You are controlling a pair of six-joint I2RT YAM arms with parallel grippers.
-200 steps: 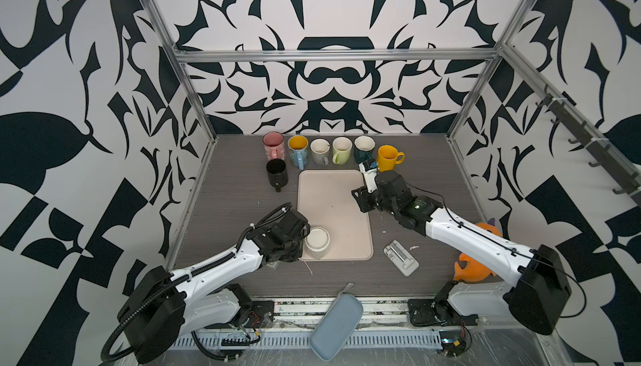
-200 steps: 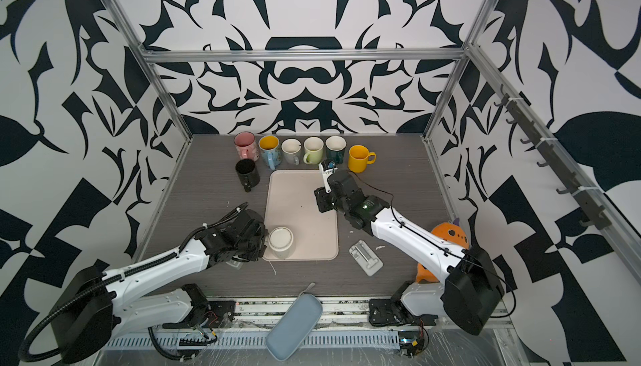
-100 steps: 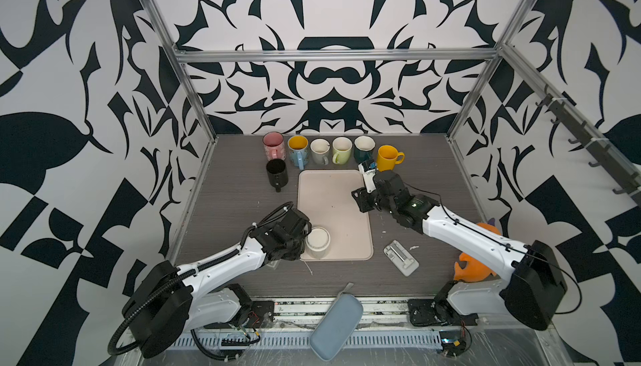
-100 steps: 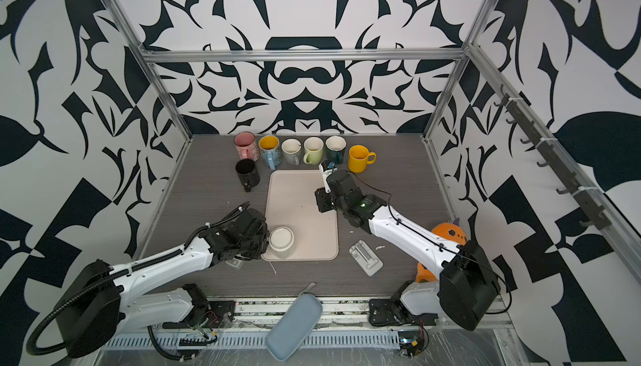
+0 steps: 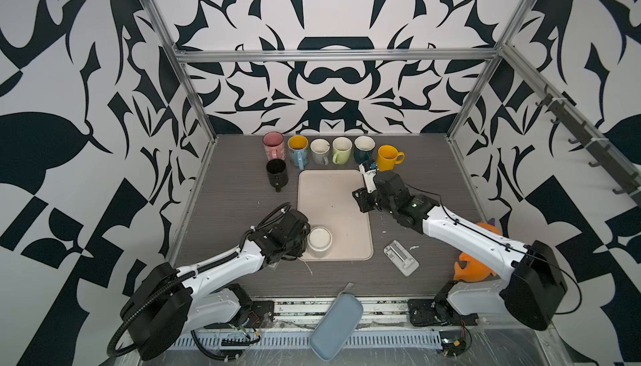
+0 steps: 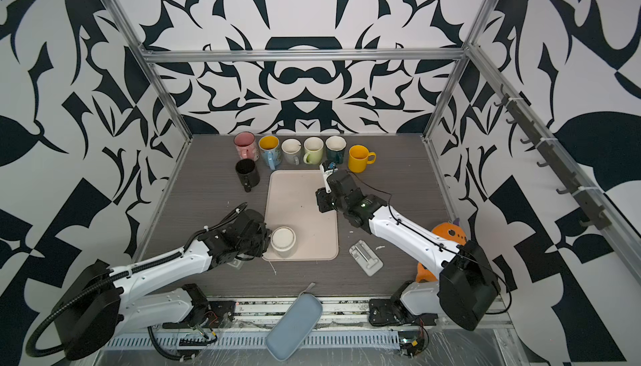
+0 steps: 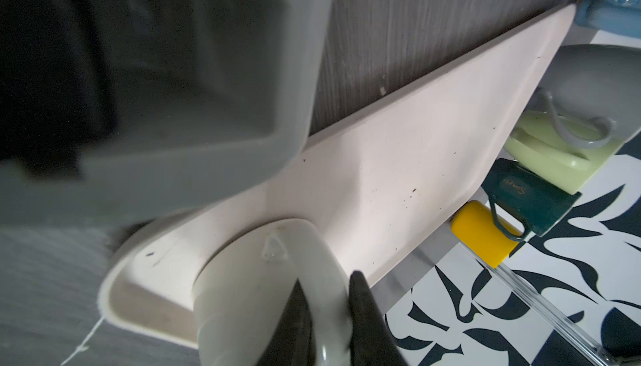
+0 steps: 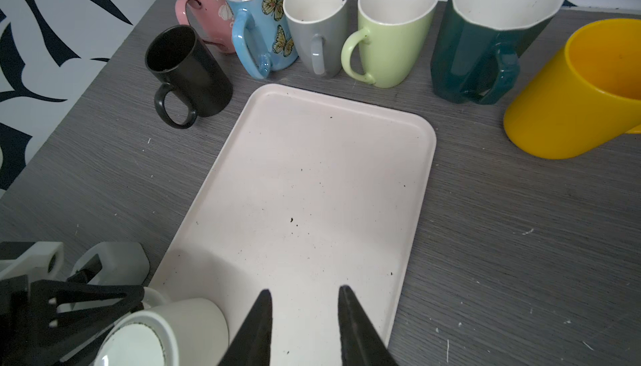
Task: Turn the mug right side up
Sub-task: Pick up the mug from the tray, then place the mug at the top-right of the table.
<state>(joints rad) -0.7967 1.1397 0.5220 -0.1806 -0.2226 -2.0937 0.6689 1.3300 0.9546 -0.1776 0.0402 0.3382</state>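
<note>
White mug point(image 5: 319, 241) stands upside down, base facing up, on the lower left corner of the pale tray point(image 5: 334, 201), just below the centre of both top views. Your left gripper point(image 7: 327, 288) is pinched on the mug's handle, a black finger on each side. Your right gripper point(image 8: 304, 293) hovers over the tray, jaws parted, holding nothing.

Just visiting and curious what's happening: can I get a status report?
Left hand closed on handle of white mug, upside down on tray corner. Right hand open, empty, over the tray. Nothing in the way; other mugs stand clear at the back.
</note>
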